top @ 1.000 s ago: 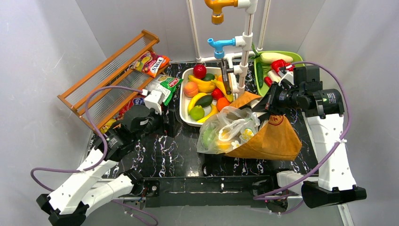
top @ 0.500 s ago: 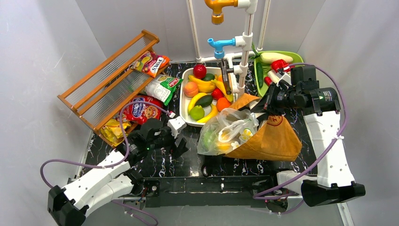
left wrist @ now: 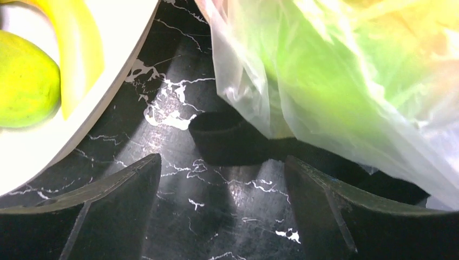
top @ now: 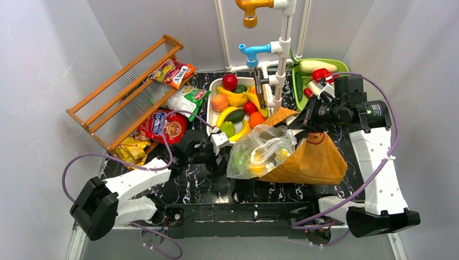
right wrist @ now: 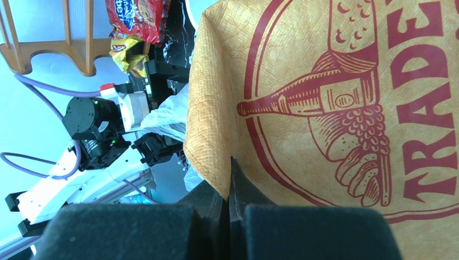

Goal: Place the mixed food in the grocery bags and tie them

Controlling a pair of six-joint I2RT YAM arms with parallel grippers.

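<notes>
One crumpled clear bag [top: 260,150] lies against the tan tote [top: 320,158].

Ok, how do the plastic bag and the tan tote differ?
The plastic bag is see-through, showing green and yellow food; the tan tote is opaque with red print. The tan tote's edge is pinched in the right gripper; the plastic bag is unheld, the open left gripper beside it. The tote lies on the black table, the plastic bag sticking out of its open mouth.

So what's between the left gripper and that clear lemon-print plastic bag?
A black fabric strap loop lies on the dark marbled tabletop there, running under the clear plastic bag; the left wrist view shows it.
</notes>
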